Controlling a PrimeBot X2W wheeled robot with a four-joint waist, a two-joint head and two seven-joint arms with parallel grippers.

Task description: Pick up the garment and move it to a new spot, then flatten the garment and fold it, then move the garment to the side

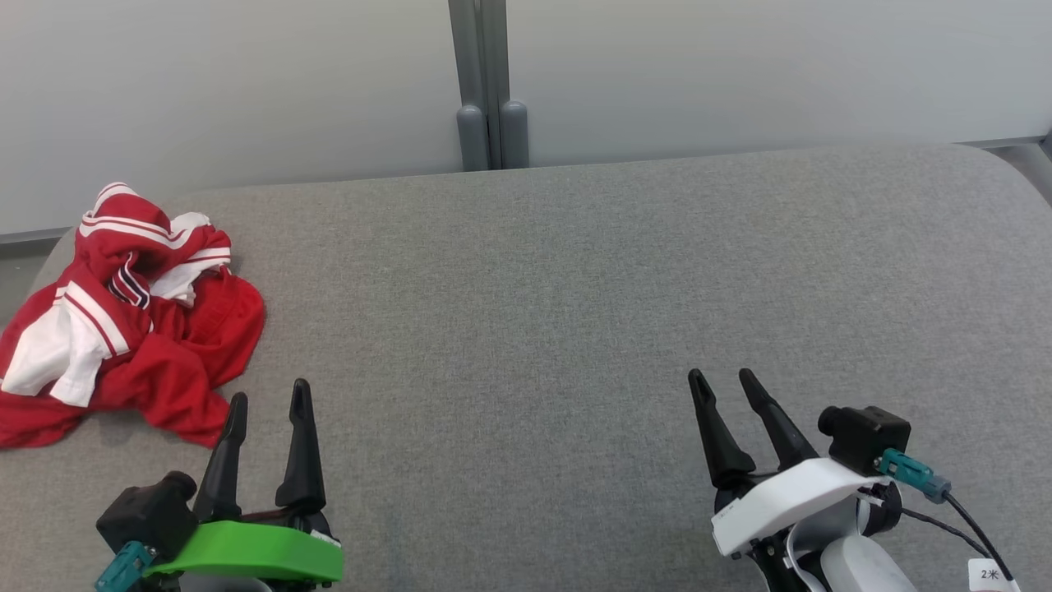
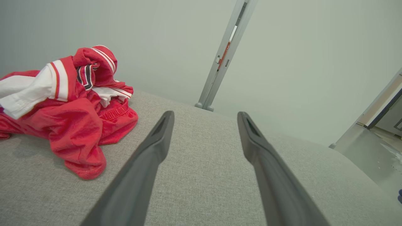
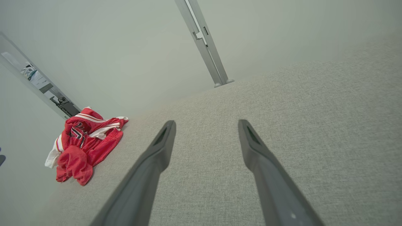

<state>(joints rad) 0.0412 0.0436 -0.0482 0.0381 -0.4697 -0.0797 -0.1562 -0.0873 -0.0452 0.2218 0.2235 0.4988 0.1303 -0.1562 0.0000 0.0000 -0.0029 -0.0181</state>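
Observation:
A crumpled red garment (image 1: 140,329) with white stripes lies bunched at the far left of the grey fabric surface (image 1: 534,312), reaching its left edge. In the left wrist view the garment (image 2: 72,122) sits just left of the fingers; in the right wrist view the garment (image 3: 84,144) lies far off to the left. My left gripper (image 1: 269,393) stands open just right of and nearer than the garment, apart from it, nothing between its fingers (image 2: 150,147). My right gripper (image 1: 723,378) stands open at the lower right, with nothing in it.
A pale wall (image 1: 740,66) runs behind the surface, with a grey vertical post (image 1: 489,82) at the back middle. The surface's back corners are rounded. A cable (image 1: 962,510) hangs from the right wrist camera.

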